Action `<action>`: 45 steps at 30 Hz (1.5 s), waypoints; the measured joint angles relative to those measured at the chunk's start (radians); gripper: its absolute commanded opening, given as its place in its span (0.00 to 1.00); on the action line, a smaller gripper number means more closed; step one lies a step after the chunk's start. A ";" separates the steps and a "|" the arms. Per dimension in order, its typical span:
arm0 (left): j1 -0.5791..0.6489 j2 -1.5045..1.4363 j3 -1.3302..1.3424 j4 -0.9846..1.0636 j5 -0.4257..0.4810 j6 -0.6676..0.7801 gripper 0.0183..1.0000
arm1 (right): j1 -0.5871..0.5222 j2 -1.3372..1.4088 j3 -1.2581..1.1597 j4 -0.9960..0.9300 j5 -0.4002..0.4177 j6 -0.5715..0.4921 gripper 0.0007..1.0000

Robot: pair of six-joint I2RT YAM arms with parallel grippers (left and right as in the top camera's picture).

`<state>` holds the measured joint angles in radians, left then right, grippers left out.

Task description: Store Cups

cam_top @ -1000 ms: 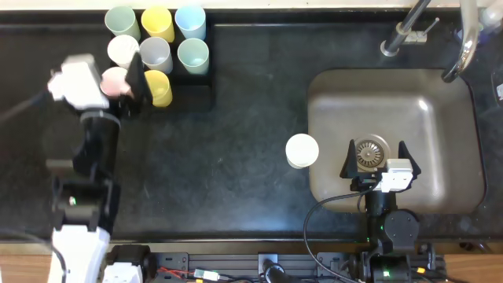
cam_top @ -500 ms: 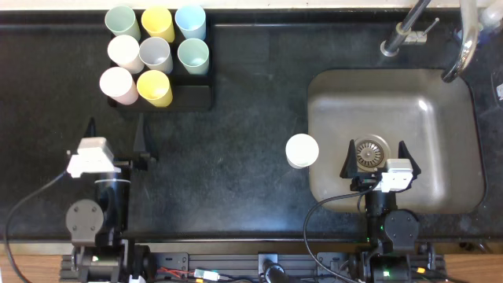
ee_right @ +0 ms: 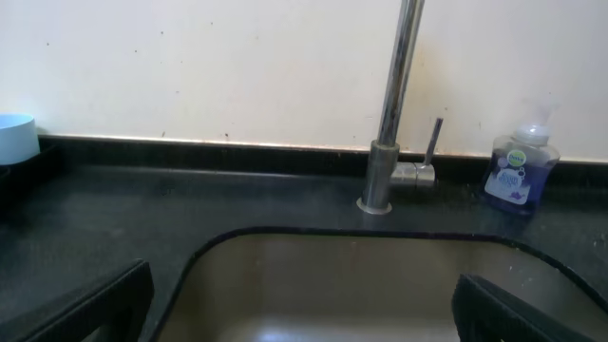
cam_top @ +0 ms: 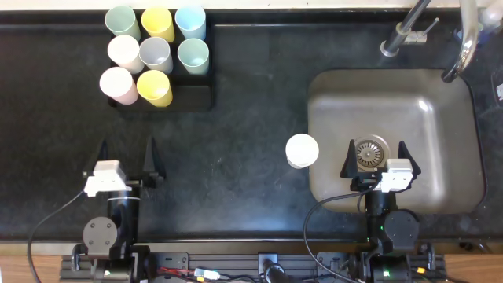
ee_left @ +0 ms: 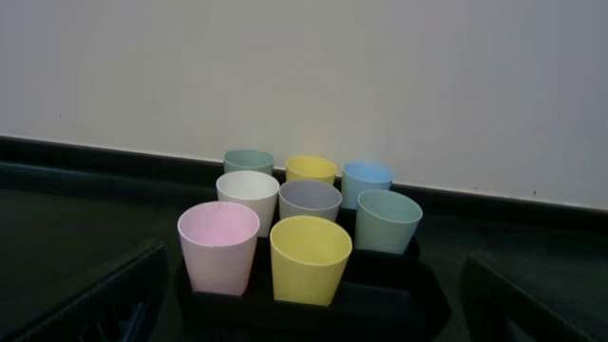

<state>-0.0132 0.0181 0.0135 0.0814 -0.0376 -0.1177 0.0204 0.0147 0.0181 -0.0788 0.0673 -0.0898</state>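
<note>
Eight cups (cam_top: 155, 55) stand upright in a black tray (cam_top: 200, 98) at the far left of the dark counter (cam_top: 236, 173). A lone white cup (cam_top: 302, 150) sits just beside the sink (cam_top: 440, 86). The left gripper (cam_top: 126, 157) and right gripper (cam_top: 376, 157) both gape wide and hold nothing, the right one over the sink. The right wrist view adds a tap (ee_right: 399, 95) and a soap bottle (ee_right: 518, 171) against a pale wall (ee_right: 190, 57).

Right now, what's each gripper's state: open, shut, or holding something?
Left gripper: open, holding nothing.
Right gripper: open, holding nothing.
</note>
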 measured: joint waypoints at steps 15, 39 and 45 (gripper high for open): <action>-0.013 -0.006 -0.005 -0.161 0.000 0.021 1.00 | 0.000 0.000 0.000 0.000 0.000 0.000 0.99; -0.013 -0.006 -0.005 -0.161 0.000 0.021 1.00 | 0.000 0.000 0.000 0.000 0.000 0.000 1.00; -0.013 -0.006 -0.005 -0.161 0.000 0.021 1.00 | 0.000 0.000 0.000 0.000 0.000 0.000 1.00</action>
<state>-0.0265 0.0120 0.0090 -0.0799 -0.0372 -0.0967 0.0204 0.0147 0.0181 -0.0784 0.0677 -0.0898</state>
